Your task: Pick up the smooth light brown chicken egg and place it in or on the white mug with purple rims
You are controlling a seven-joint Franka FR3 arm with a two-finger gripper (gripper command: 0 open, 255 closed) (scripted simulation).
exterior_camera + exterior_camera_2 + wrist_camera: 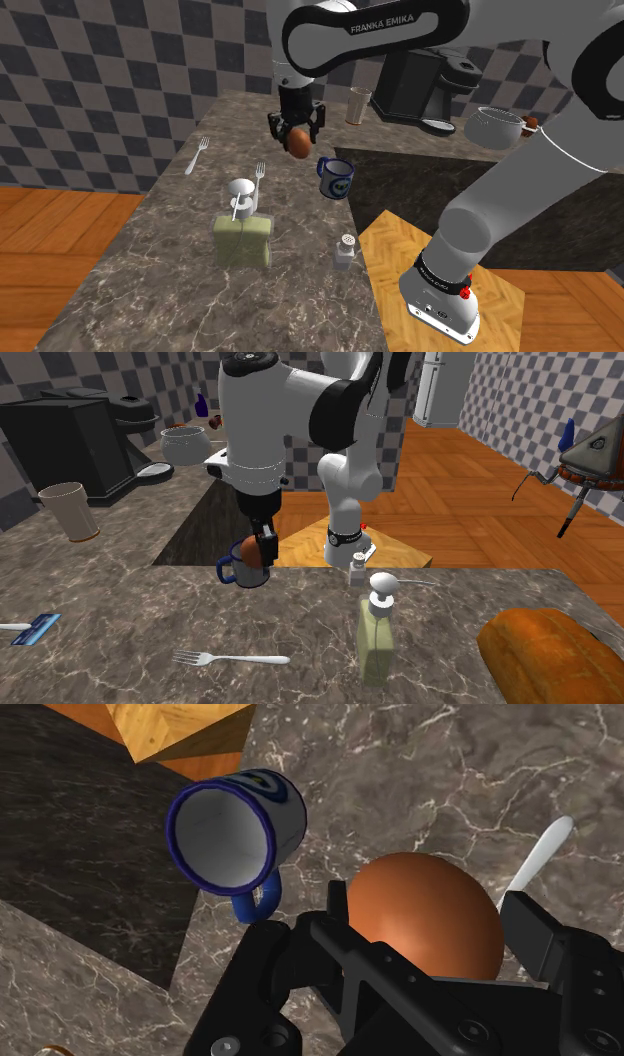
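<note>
We record, nearest in the shoulder view, a small shaker (345,250) and a pale green soap dispenser (243,238) with a white pump, both standing on the brown marbled counter (170,280), with a fork (259,178) lying just behind the dispenser. Beyond these the mug (335,178), white with a blue-purple rim and handle, stands upright near the counter's edge. The black gripper (298,142) hangs above the counter just beside the mug, toward the shoulder view's left, its fingers (530,929) clamped on either side of the orange-brown egg (425,909), which is held off the surface. In the wrist view the mug's mouth sits off to one side of the egg, not beneath it. Farther back we note a second fork (197,155), a beige cup (359,104), a black coffee machine (415,85) and a grey pot (497,126)
</note>
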